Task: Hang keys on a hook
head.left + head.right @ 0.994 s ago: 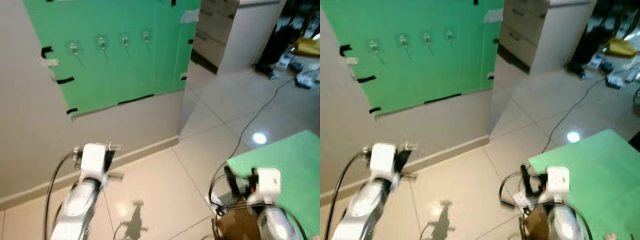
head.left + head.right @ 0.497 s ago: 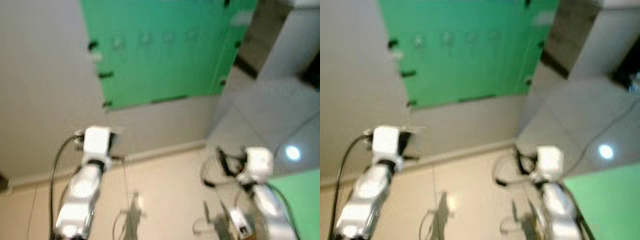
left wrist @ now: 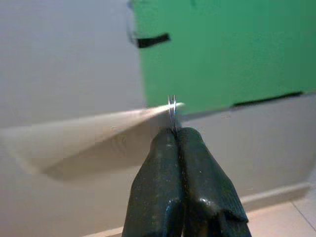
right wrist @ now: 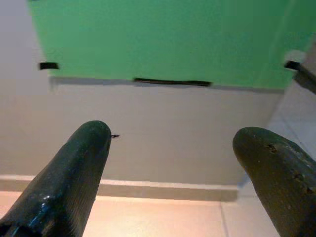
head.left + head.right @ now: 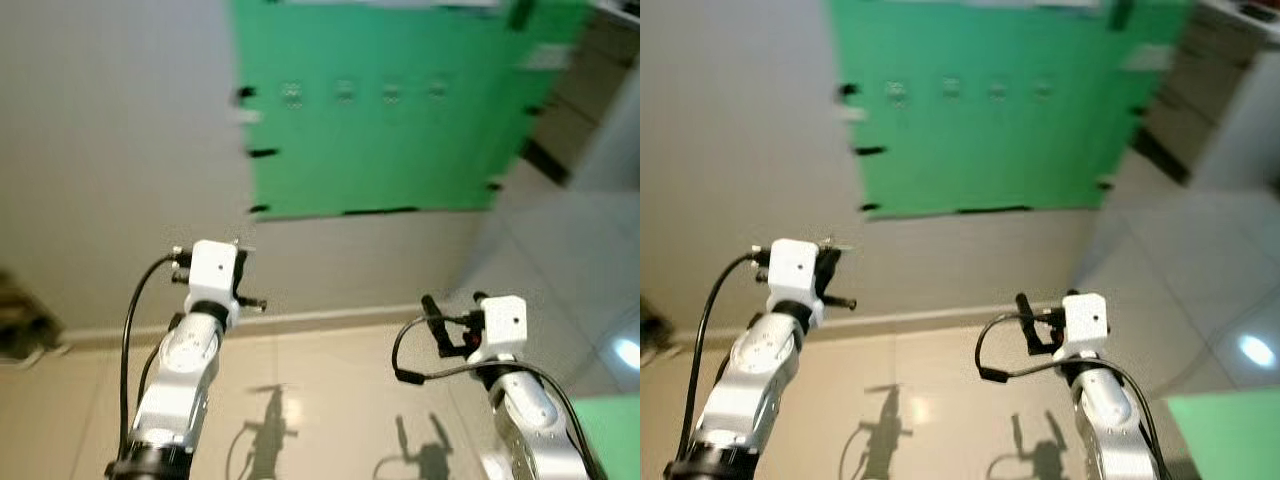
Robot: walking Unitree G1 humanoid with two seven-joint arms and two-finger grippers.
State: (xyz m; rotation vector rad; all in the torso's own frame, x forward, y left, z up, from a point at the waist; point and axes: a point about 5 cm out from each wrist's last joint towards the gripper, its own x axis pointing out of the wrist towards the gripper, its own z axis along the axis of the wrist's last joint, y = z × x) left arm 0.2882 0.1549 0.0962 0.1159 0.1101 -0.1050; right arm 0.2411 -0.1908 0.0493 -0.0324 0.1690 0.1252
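A green board [image 5: 400, 110] is taped to the beige wall ahead, carrying a row of small clear hooks [image 5: 345, 92], blurred in the eye views. My left gripper [image 3: 175, 134] is shut on a thin metal key ring [image 3: 172, 111] that sticks out past its tips; the keys themselves are hidden. It is held out towards the wall, below and left of the hooks [image 5: 897, 92]. My right gripper [image 4: 170, 133] is open with nothing between its fingers [image 4: 91, 143], and it points at the wall under the board's lower edge.
A skirting board [image 5: 330, 318] runs along the foot of the wall above pale floor tiles. A green mat corner [image 5: 612, 420] lies at lower right. Something dark [image 5: 20, 322] sits on the floor at far left. A white cabinet [image 5: 612, 130] stands at right.
The camera has swung left towards the wall, so the green board now sits more central and right. Both arms stay held out in front; the left gripper is still shut on the ring.
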